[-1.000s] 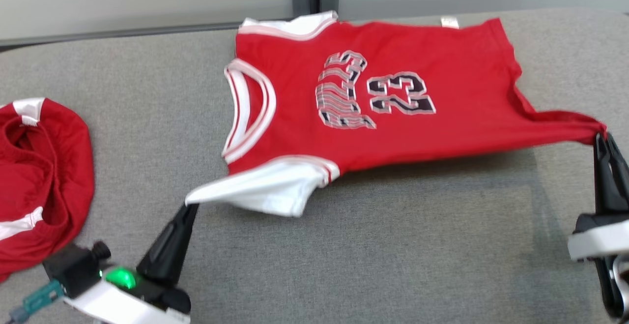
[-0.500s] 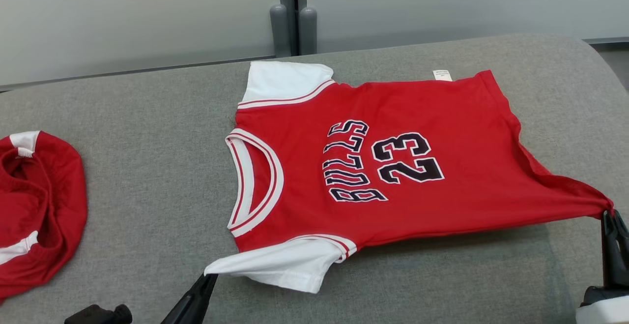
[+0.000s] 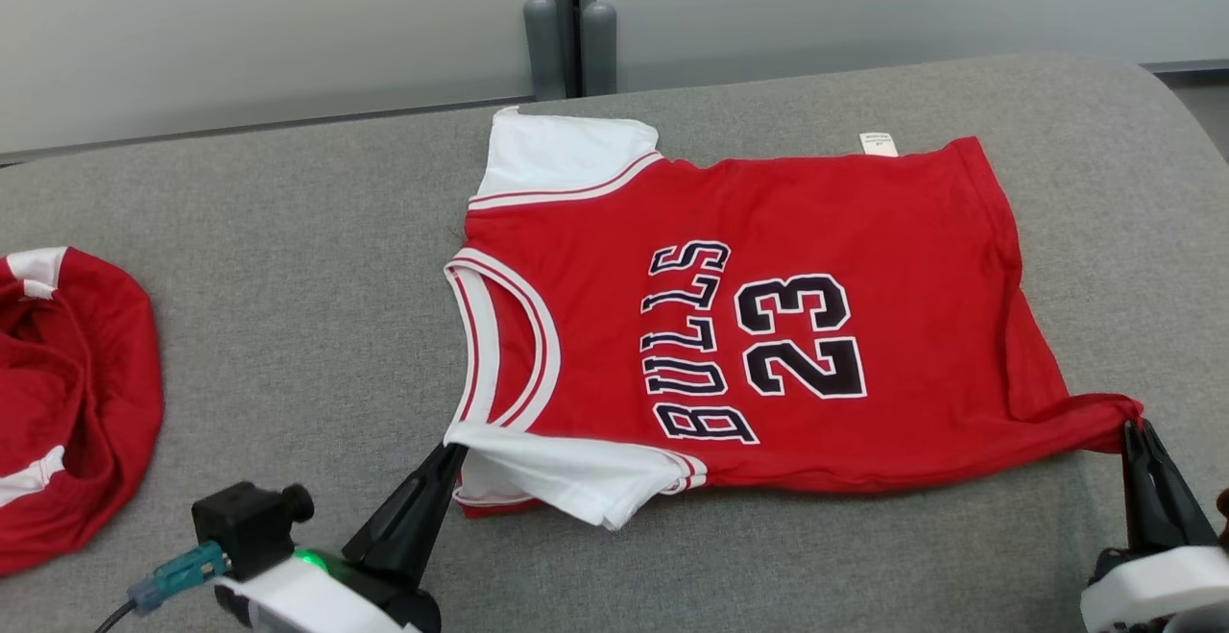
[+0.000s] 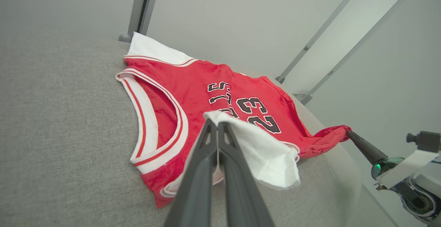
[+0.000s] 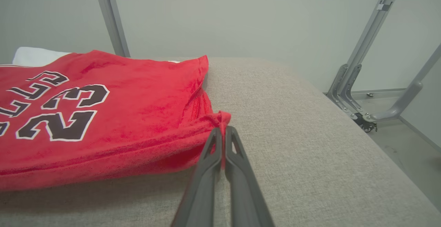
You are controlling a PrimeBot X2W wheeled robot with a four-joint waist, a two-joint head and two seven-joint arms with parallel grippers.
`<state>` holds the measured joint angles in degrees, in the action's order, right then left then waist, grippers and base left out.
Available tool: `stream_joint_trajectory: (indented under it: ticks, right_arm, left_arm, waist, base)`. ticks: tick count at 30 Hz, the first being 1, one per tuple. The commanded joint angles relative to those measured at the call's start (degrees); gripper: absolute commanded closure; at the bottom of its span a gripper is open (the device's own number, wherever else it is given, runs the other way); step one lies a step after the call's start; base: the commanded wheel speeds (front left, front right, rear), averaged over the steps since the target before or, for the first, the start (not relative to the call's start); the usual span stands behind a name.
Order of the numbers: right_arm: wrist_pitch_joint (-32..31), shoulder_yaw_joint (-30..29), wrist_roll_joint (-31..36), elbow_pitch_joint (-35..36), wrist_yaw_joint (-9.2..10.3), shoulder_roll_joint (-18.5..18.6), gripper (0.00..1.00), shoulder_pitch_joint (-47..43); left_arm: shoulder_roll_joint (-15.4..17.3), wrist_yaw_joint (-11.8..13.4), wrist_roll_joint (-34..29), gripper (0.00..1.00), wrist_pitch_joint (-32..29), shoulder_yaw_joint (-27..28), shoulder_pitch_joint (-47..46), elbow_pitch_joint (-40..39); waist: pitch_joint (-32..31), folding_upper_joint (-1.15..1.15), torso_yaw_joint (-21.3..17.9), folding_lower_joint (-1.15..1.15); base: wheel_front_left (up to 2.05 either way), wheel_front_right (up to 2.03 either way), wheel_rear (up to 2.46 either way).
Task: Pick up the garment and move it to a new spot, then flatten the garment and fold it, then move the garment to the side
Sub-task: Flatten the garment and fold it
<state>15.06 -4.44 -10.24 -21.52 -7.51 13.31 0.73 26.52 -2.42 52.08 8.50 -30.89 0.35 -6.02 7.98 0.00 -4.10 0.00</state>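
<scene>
The garment (image 3: 826, 230) is a red jersey with white sleeves, "BULLS 23" on its chest, lying spread on the grey padded table (image 3: 288, 258). My left gripper (image 3: 451, 449) is shut on the near white sleeve (image 4: 255, 141), lifting its tip over the neckline (image 4: 155, 116). At the lower right, my right gripper (image 3: 1133, 425) is shut on the near hem corner (image 5: 220, 116), which bunches at its tips. In the left wrist view my left gripper (image 4: 217, 123) pinches the sleeve and my right gripper (image 4: 348, 133) shows at the red corner. My right gripper (image 5: 222, 129) holds red cloth.
A second red garment (image 3: 67, 402) with white stripes lies crumpled at the table's left edge. Grey wall panels and metal frame posts (image 3: 562, 18) stand behind the table. The table's right edge (image 5: 361, 130) drops to the floor beside my right gripper.
Both grippers have carried their held parts inward over the jersey: the sleeve tip now sits by the neckline and the hem corner is nearer the body. The head camera has shifted too.
</scene>
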Motion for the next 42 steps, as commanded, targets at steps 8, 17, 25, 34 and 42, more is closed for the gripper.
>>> stream_joint_trajectory:
  ticks: [8, 17, 25, 34, 42]
  right_arm:
    - [0.1, 2.8, -2.3, -9.5, 0.04, 0.6, 1.00, 11.9]
    - [0.1, 0.7, -1.1, -13.7, 0.04, 1.1, 1.00, 20.9]
    - [0.1, -0.3, 0.0, -12.8, 0.04, -0.3, 0.00, 21.7]
    - [0.1, -4.7, -1.3, -6.5, 0.03, -2.6, 0.00, 13.6]
    - [0.1, -4.2, -0.7, -6.3, 0.03, -3.2, 0.00, 11.9]
  left_arm:
    - [-4.2, -3.5, -1.3, 1.00, -0.3, -1.1, -15.0, 11.7]
    - [-5.7, -5.0, -2.7, 1.00, 2.7, -3.5, -26.0, 22.3]
    - [-7.5, -5.0, -1.3, 0.00, 4.8, -4.4, -27.6, 27.8]
    - [-4.0, -5.0, 5.9, 0.00, 2.9, -6.8, -16.7, 22.3]
    - [-2.6, -4.8, 5.0, 0.00, -2.7, -12.1, -16.1, 24.5]
  waist:
    - [7.0, 0.00, 1.2, 0.00]
    - [11.0, 0.00, 1.8, 0.00]
    - [10.5, 0.00, 1.7, 0.00]
    - [7.8, 0.00, 0.9, 0.00]
    - [7.2, 0.00, 0.7, 0.00]
  base:
    - [0.00, 0.00, 0.00]
    - [0.00, 0.00, 0.00]
    - [0.00, 0.00, 0.00]
    - [0.00, 0.00, 0.00]
    - [0.00, 0.00, 0.00]
